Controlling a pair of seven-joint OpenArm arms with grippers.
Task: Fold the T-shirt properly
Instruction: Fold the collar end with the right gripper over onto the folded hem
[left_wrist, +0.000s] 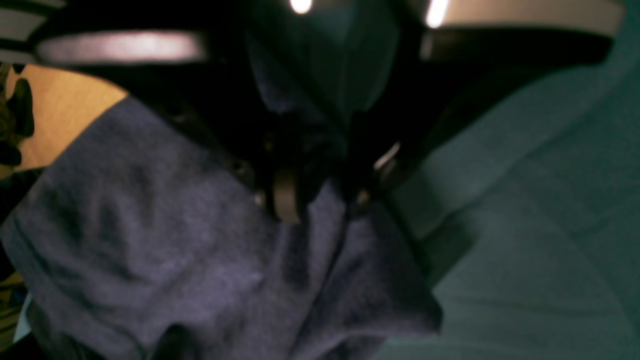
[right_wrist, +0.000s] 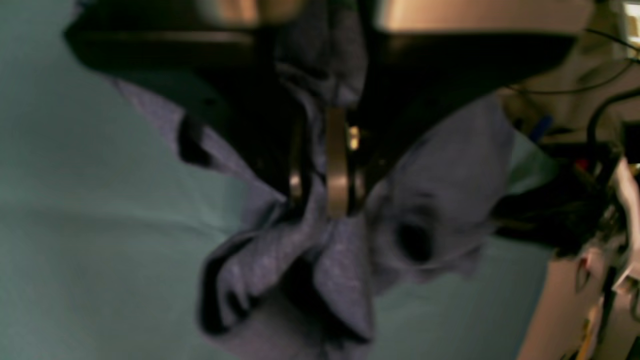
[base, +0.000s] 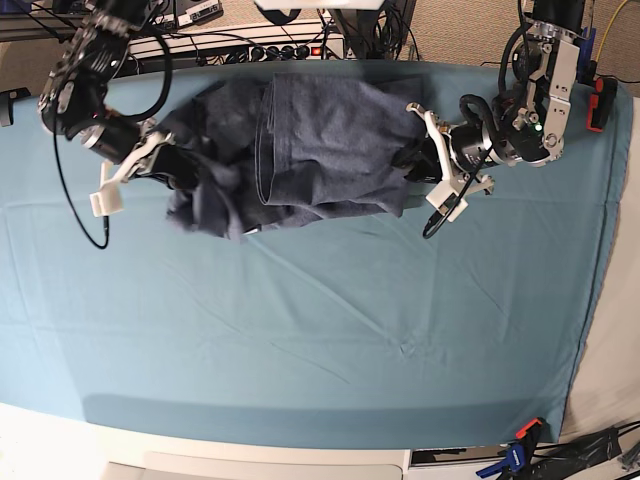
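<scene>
Fabric fills my left wrist view: the heathered blue-grey cotton T-shirt (left_wrist: 200, 260) hangs in soft, blurred folds below my left gripper (left_wrist: 315, 200). My dark fingers (left_wrist: 286, 197) sit close together with a bunched ridge of that cloth running up between them, so I am pinching the shirt here. To the side lies the teal table cloth (left_wrist: 540, 225), creased and partly in shadow.

In my right wrist view, my right gripper (right_wrist: 325, 192) has its metal-edged fingers (right_wrist: 336, 170) nearly pressed together, and a twisted wad of the same T-shirt passes through them. Crumpled folds spill out under the tips, with a dark hollow in the cloth just beside them. The teal cloth lies behind, pale and out of focus.

From the base camera, the T-shirt (base: 320, 150) lies bunched and rumpled at the far side of the table, stretched between my two arms. My right gripper (base: 165, 160) grips its crumpled end at that view's left; my left gripper (base: 425, 160) holds the opposite edge at that view's right. A curved seam runs down the middle of the shirt. The near stretch of teal cloth (base: 320, 340) shows only light wrinkles.
</scene>
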